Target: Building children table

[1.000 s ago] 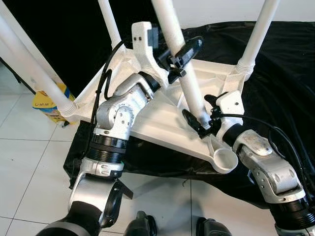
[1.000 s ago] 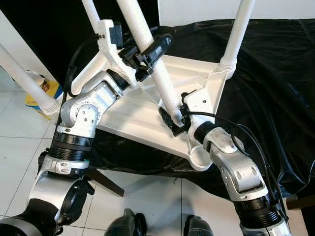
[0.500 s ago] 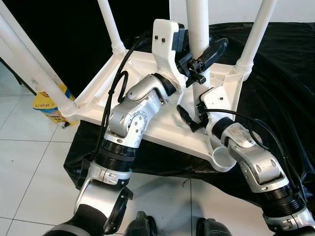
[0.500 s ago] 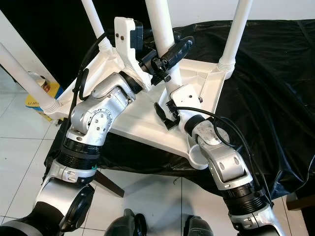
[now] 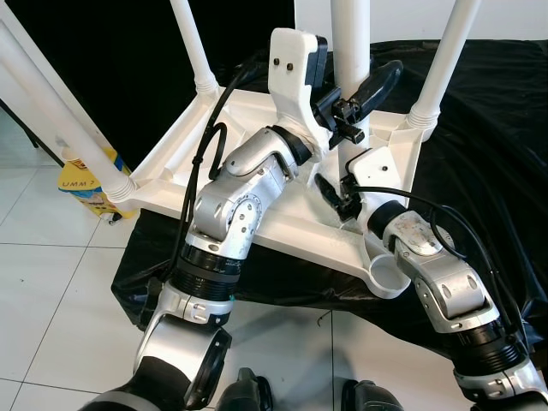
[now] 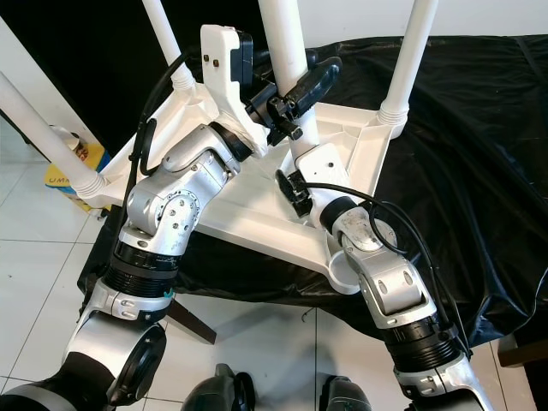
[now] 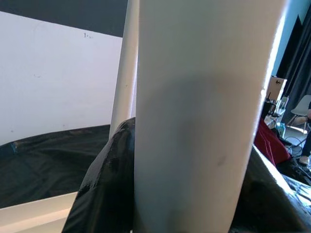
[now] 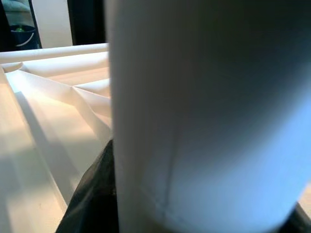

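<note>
At far left a yellow package (image 5: 86,181) lies on the white tiled floor (image 5: 43,300), just beside one corner of the upturned white table top (image 5: 257,218). The table top rests underside up on a black sheet (image 5: 497,145). Three white legs already stand in its corner sockets: the near-left leg (image 5: 51,107), the far-left leg (image 5: 190,43) and the far-right leg (image 5: 445,60).

The left arm (image 5: 227,214) rises from the lower left, elbow bent, forearm angled up and across the table top, wrist turned inward. The left gripper (image 5: 358,92) is closed around the loose fourth leg (image 5: 351,38) partway up its shaft; one black finger (image 5: 377,81) crosses the front of the leg. The left wrist view has the leg (image 7: 199,116) close up between dark fingers (image 7: 104,184), with the black sheet and a pale wall behind.

The fourth leg stands near upright over the middle of the table top, apart from the empty near-right socket (image 5: 387,276).

The right arm (image 5: 437,282) comes up from the lower right, forearm sloping toward the table's centre. The right gripper (image 5: 336,199) clasps the same leg low down, near its foot, just above the ribbed underside. The right wrist view shows the leg (image 8: 204,116) pressed against a dark finger (image 8: 92,199), the table ribs (image 8: 63,107) beyond
</note>
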Motion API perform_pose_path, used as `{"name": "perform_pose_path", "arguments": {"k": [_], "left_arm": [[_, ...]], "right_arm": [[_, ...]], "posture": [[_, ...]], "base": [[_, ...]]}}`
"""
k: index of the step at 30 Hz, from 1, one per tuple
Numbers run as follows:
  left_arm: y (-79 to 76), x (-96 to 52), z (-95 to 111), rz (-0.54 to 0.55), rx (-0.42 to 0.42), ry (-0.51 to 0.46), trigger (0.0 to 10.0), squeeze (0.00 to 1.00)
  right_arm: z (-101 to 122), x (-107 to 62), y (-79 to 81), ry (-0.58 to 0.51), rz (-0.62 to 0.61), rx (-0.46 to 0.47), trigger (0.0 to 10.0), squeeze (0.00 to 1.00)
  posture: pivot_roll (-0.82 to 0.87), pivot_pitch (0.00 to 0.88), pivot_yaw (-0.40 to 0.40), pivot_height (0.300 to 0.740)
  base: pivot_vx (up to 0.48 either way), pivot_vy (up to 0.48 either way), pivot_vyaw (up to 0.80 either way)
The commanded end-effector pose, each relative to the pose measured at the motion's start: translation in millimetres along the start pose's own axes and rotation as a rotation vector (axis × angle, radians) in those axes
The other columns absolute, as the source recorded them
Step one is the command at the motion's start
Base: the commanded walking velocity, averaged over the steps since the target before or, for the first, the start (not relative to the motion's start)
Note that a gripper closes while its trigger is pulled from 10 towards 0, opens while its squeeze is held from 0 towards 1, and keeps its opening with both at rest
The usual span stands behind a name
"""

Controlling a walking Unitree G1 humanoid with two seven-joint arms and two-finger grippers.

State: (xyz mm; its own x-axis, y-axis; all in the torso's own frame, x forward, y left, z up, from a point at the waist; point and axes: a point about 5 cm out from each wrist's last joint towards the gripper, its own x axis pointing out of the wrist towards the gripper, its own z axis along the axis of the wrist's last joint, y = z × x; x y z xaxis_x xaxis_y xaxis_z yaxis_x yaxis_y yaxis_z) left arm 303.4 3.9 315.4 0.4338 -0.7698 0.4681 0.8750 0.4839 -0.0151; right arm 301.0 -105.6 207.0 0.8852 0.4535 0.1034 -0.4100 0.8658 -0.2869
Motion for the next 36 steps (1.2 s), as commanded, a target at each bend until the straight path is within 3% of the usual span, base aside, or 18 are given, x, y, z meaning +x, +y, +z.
{"name": "perform_pose_path", "arguments": {"k": [1, 7, 8, 9, 10, 21, 23, 24, 25, 32, 36], "left_arm": [[-21.8, 9.1, 10, -0.114, -0.021, -0.064, 10.0, 0.00], [-23.1, 9.0, 13, -0.121, -0.009, -0.075, 10.0, 0.00], [-23.7, 8.9, 13, -0.127, -0.005, -0.077, 10.0, 0.00], [-23.7, 8.9, 13, -0.127, -0.005, -0.077, 10.0, 0.00], [-24.0, 8.5, 13, -0.125, -0.017, -0.081, 10.0, 1.00], [-23.6, 6.5, 11, -0.113, -0.007, -0.075, 10.0, 1.00], [-21.9, 5.5, 11, -0.090, 0.018, -0.068, 10.0, 0.95], [-19.3, 4.7, 10, -0.060, 0.040, -0.072, 10.0, 0.00], [-15.0, 3.3, 9, -0.014, 0.067, -0.077, 10.0, 0.00], [-9.3, -2.8, 5, 0.028, 0.079, -0.071, 10.0, 0.00], [-2.3, -17.4, -4, 0.103, 0.102, -0.048, 10.0, 0.00]], "right_arm": [[-5, 3.4, 9.7, 0.023, 0.032, 0.037, 0.0, 0.00], [-6, 3.8, 7.0, 0.038, -0.008, 0.078, 0.0, 0.00], [-7, 4.6, 5.1, 0.042, -0.029, 0.091, 3.4, 0.00], [-7, 4.6, 5.1, 0.042, -0.029, 0.091, 3.4, 0.00], [-7, 5.5, 2.7, 0.045, -0.052, 0.099, 10.0, 0.00], [-8, 9.6, -11.1, 0.059, -0.172, 0.124, 10.0, 0.00], [-8, 10.1, -15.9, 0.058, -0.212, 0.132, 10.0, 0.00], [-8, 10.0, -19.5, 0.054, -0.246, 0.132, 10.0, 0.00], [-8, 9.8, -24.2, 0.049, -0.287, 0.128, 10.0, 0.00], [-9, 8.1, -28.8, 0.039, -0.332, 0.133, 10.0, 0.00], [-9, 4.4, -31.3, 0.015, -0.393, 0.144, 10.0, 0.00]], "posture": [[0.01, 0.101, 0.069, 0.740], [0.01, 0.109, 0.071, 0.740], [0.02, 0.110, 0.070, 0.740], [0.02, 0.110, 0.070, 0.740], [0.02, 0.110, 0.070, 0.740], [0.02, 0.111, 0.065, 0.740], [0.02, 0.110, 0.064, 0.740], [0.02, 0.110, 0.063, 0.740], [0.02, 0.109, 0.062, 0.740], [0.02, 0.111, 0.059, 0.740], [0.01, 0.119, 0.060, 0.740]], "base": [[0.000, 0.000, 0.00], [0.000, 0.000, 0.00], [0.000, 0.000, 0.00], [0.000, 0.000, 0.00], [0.000, 0.000, 0.00], [0.000, 0.000, 0.00], [0.000, 0.000, 0.00], [0.000, 0.000, 0.00], [0.000, 0.000, 0.00], [0.000, 0.000, 0.00], [0.000, 0.000, 0.00]]}}
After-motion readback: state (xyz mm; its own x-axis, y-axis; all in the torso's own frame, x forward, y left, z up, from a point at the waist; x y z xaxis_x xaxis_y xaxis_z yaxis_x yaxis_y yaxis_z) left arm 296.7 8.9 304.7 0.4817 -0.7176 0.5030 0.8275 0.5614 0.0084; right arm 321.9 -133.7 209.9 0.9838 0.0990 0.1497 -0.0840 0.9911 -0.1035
